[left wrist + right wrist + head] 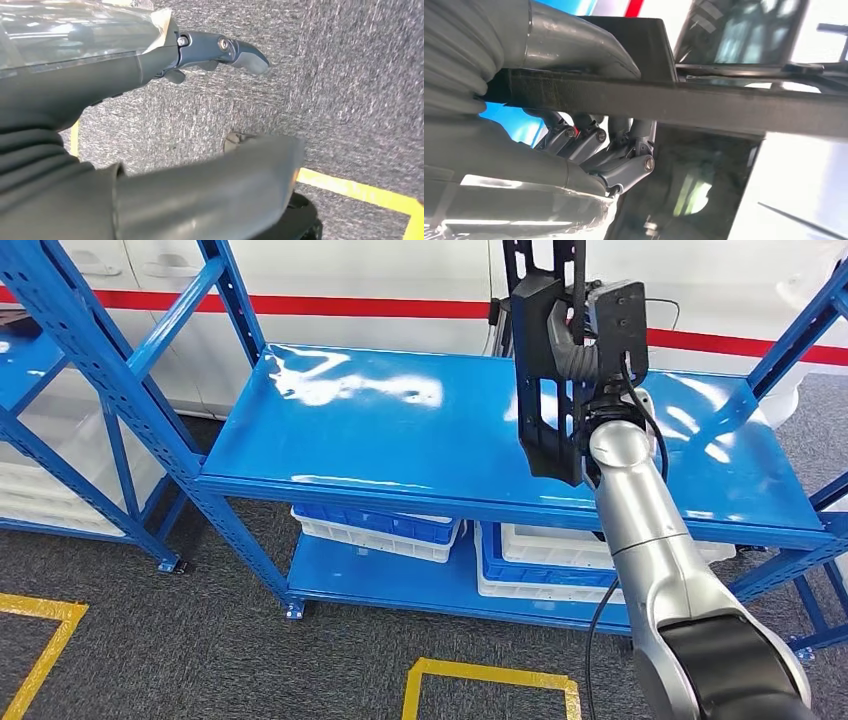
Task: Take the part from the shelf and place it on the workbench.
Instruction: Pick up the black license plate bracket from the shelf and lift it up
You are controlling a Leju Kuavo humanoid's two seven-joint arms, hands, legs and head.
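Part (pixel 548 370) — black, long, perforated frame piece, held upright above the right half of the blue shelf (pixel 400 430), clear of its top board. Right hand (pixel 580 345): fingers (pixel 624 160) curled round a bar of the part, thumb on the other side. Left hand (pixel 150 100): over grey carpet (pixel 350 100) with a yellow floor line (pixel 360 192); fingers apart, nothing held. Lower shelf board — white and blue crates (pixel 380 530).

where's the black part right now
In the head view the black part is gripped upright in the right hand, lifted above the right half of the blue shelf top, in front of the white vehicle with the red stripe.
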